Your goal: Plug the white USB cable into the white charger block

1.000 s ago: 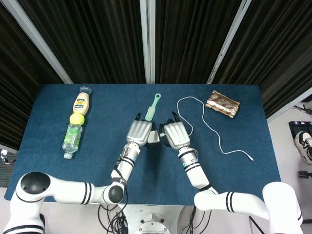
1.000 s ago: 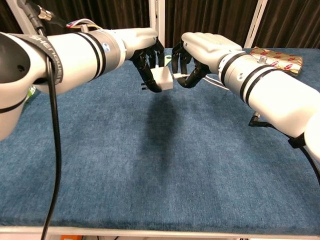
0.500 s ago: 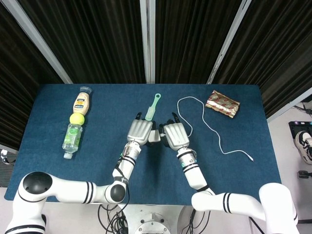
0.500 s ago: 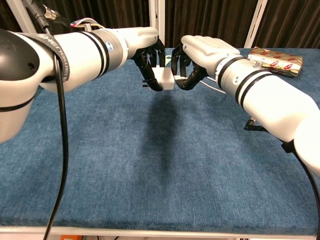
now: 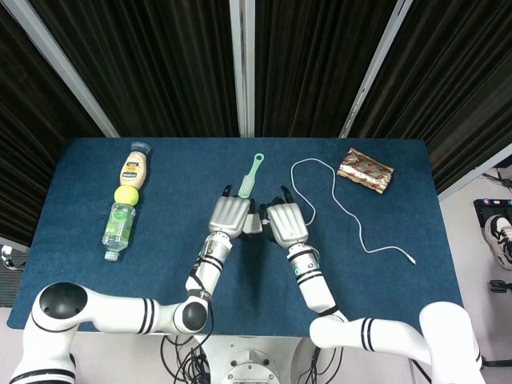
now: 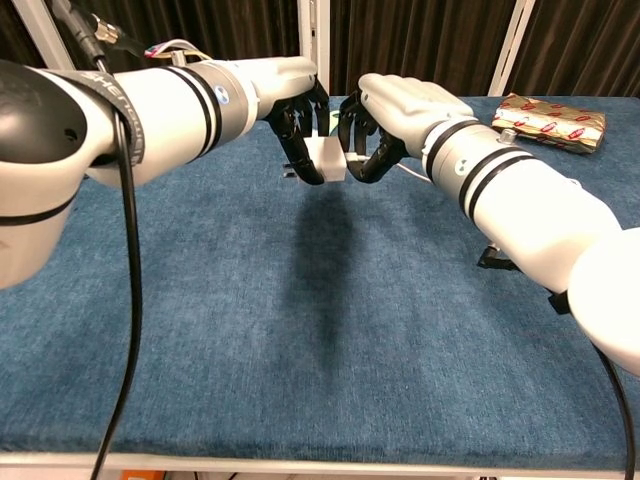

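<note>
Block (image 6: 326,157) pinched in left hand (image 6: 296,110) fingers, raised off tabletop; cable (image 5: 346,210) plug pinched in right hand (image 6: 383,118), butting block's right face.

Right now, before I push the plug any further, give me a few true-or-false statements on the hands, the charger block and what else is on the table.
1. The left hand holds the white charger block above the table. True.
2. The right hand rests flat on the cloth, far from the block. False: it is raised, with its fingers right at the block.
3. The white USB cable trails across the table to the right of the hands. True.
4. The green brush lies beside the two bottles. False: it lies just beyond the hands; the bottles are at the far left.
5. A yellow ball sits between the two bottles. True.
</note>
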Tool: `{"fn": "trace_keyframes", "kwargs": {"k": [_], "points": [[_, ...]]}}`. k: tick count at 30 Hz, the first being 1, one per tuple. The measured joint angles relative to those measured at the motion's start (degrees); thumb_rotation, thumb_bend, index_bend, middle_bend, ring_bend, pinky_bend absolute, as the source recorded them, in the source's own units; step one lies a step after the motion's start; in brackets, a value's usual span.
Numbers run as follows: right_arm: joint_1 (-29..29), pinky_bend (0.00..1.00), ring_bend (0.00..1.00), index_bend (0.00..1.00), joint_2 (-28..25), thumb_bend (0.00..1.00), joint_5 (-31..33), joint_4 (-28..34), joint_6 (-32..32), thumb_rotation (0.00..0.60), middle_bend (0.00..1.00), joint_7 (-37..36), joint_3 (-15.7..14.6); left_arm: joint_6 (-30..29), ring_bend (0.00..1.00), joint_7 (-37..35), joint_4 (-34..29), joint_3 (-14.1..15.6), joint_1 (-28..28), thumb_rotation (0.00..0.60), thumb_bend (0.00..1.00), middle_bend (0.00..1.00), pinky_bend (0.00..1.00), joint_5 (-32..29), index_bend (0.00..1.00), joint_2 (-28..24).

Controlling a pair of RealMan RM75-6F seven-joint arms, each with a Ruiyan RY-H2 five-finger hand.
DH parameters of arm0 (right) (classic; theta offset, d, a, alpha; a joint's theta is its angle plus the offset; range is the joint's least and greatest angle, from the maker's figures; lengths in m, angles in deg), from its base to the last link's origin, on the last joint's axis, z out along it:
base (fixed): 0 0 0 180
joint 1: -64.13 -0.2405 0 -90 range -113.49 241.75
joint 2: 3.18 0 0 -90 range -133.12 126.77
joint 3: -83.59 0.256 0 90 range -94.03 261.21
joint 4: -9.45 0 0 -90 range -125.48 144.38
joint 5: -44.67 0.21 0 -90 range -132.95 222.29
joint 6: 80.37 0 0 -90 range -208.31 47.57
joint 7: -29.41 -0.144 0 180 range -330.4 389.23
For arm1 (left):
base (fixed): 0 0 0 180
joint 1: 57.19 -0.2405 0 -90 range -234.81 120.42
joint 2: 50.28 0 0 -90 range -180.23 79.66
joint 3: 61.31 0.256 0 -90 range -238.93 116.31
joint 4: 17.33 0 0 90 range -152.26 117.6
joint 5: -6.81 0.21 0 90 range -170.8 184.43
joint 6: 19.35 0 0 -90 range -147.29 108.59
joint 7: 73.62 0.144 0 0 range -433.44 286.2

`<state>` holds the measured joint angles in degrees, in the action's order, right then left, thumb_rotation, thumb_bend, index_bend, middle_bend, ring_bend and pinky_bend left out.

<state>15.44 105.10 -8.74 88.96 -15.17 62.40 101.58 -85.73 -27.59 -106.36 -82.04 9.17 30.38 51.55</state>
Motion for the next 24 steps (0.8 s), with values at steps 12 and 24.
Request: {"fn": "trace_keyframes", "kwargs": {"k": [12, 24], "points": [[0.6, 0.00, 0.26, 0.41, -0.7, 0.28, 0.1, 0.5, -0.1, 0.600, 0.46, 0.5, -0.1, 1.0, 0.35, -1.4, -0.5, 0.5, -0.9, 0.575, 0.15, 0.48, 0.08, 1.2, 0.48, -1.1], [1.5, 0.00, 0.27, 0.45, -2.0, 0.31, 0.3, 1.5, 0.5, 0.600, 0.46, 0.7, -0.2, 1.5, 0.35, -2.0, -1.2, 1.0, -1.4, 0.559, 0.15, 0.48, 0.08, 1.8, 0.48, -2.0]]}}
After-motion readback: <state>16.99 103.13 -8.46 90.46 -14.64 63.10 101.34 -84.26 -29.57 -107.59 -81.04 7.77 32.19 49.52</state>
